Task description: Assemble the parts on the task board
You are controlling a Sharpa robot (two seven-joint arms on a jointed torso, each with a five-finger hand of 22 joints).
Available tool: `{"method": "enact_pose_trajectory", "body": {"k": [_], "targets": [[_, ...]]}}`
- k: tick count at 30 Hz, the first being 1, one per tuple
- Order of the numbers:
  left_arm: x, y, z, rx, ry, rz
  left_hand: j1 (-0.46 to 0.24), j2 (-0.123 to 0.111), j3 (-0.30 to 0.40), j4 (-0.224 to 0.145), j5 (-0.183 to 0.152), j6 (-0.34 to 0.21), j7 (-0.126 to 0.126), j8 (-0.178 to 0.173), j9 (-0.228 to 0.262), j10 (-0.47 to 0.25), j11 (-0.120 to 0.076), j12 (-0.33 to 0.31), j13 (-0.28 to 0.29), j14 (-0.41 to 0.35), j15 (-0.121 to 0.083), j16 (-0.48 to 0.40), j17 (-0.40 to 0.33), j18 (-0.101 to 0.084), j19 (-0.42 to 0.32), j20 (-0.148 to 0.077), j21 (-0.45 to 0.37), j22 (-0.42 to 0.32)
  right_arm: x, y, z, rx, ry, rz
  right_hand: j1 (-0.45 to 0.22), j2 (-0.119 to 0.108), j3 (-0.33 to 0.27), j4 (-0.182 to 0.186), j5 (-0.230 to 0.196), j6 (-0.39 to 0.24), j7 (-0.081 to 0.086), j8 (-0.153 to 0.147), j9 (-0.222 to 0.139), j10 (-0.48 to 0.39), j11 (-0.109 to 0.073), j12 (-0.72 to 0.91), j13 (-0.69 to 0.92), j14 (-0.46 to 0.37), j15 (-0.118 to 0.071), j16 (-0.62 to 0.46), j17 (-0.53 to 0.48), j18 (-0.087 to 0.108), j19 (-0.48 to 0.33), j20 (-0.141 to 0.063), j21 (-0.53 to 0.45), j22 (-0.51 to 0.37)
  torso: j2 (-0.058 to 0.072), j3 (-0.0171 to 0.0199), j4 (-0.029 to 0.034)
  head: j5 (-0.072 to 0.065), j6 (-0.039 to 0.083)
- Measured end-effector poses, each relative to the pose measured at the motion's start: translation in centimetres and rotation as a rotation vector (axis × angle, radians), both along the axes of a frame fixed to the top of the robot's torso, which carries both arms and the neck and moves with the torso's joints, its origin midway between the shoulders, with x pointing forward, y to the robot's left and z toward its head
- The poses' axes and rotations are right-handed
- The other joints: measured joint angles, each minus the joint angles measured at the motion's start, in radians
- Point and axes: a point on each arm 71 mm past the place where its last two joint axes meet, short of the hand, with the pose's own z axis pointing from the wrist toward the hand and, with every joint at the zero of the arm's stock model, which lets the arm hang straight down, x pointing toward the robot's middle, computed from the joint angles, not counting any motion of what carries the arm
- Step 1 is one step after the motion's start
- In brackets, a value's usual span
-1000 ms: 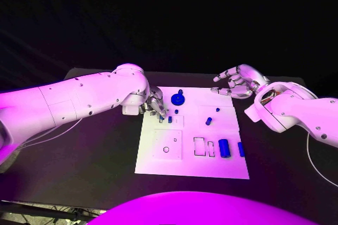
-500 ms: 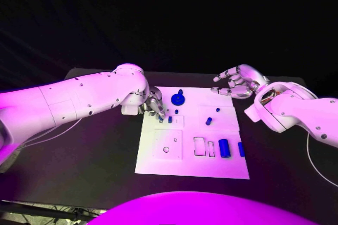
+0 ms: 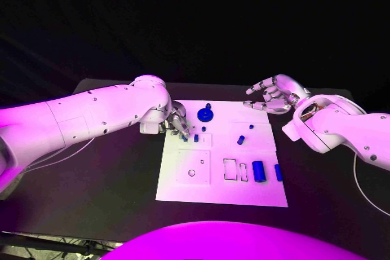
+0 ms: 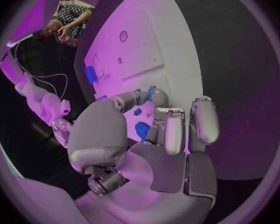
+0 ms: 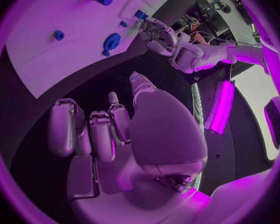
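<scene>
Now, scene: a white task board (image 3: 199, 189) lies in the middle of the black worktop (image 3: 106, 181).
Left hand (image 3: 178, 124): at the board's far left edge, fingers curled down over a small blue part (image 3: 196, 138); whether it grips the part I cannot tell.
Right hand (image 3: 275, 95): raised off the board's far right corner, fingers loosely apart, holding nothing.
Parts: a blue round part (image 3: 205, 113) sits near the far edge; a blue cylinder (image 3: 258, 171) lies toward the near right beside a slimmer blue piece (image 3: 278, 172).
</scene>
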Motion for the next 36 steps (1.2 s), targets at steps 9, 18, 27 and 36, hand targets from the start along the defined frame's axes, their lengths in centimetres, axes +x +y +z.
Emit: {"method": "enact_pose_trajectory", "body": {"k": [9, 18, 27, 36], "targets": [[-0.02, 0.06, -0.17, 0.004, 0.004, -0.001, 0.000, 0.000, 0.000, 0.000, 0.000, 0.000, 0.000, 0.003, 0.000, 0.000, 0.000, 0.000, 0.001, 0.000, 0.000, 0.000, 0.000, 0.000, 0.000, 0.000, 0.000, 0.002, 0.00, 0.05, 0.00, 0.000, 0.000, 0.001, 0.000, 0.000, 0.000, 0.000, 0.000, 0.000, 0.000, 0.000, 0.000, 0.000, 0.000, 0.000, 0.000, 0.000, 0.000, 0.000, 0.000, 0.000, 0.000, 0.000, 0.000, 0.000, 0.000, 0.0000, 0.0004, -0.001, 0.000], [-0.06, 0.05, -0.20, 0.005, 0.004, -0.002, 0.000, 0.000, -0.003, -0.003, 0.004, 0.000, 0.000, 0.003, 0.000, 0.004, -0.004, 0.000, 0.006, 0.000, 0.000, 0.000, 0.000, 0.000, 0.000, 0.000, 0.000, 0.003, 0.01, 0.07, 0.00, 0.000, 0.000, 0.001, 0.000, 0.000, 0.000, 0.000, 0.000, 0.000, 0.000, 0.000, 0.000, 0.000, 0.000, 0.000, 0.000, 0.000, 0.000, 0.000, 0.000, 0.000, 0.000, 0.000, 0.000, 0.000, 0.000, 0.0007, 0.0002, 0.001, 0.000], [-0.07, 0.03, -0.22, 0.005, 0.004, -0.003, 0.000, 0.000, -0.003, -0.003, 0.004, 0.001, -0.001, 0.003, -0.001, 0.004, -0.004, 0.004, 0.007, 0.000, 0.000, 0.000, 0.000, 0.000, 0.000, 0.000, 0.000, 0.002, -0.01, 0.08, 0.00, 0.001, 0.000, 0.002, 0.000, 0.000, 0.000, 0.000, 0.000, 0.000, 0.000, 0.000, 0.000, 0.000, 0.000, 0.000, 0.000, 0.000, 0.000, 0.000, 0.000, 0.000, 0.000, 0.000, 0.000, 0.000, 0.000, 0.0013, 0.0000, 0.001, 0.000], [-0.04, -0.02, -0.28, 0.008, 0.006, -0.003, 0.000, 0.000, -0.003, -0.003, 0.004, 0.002, -0.001, 0.003, -0.001, 0.005, -0.002, 0.004, 0.009, 0.000, 0.000, 0.000, 0.000, 0.000, 0.000, 0.000, 0.000, 0.002, -0.02, 0.08, 0.00, 0.001, 0.000, 0.002, 0.000, 0.000, 0.000, 0.000, 0.000, 0.000, 0.000, 0.000, 0.000, 0.000, 0.000, 0.000, 0.000, 0.000, 0.000, 0.000, 0.000, 0.000, 0.000, 0.000, 0.000, 0.000, 0.000, 0.0013, -0.0003, -0.001, 0.000]]}}
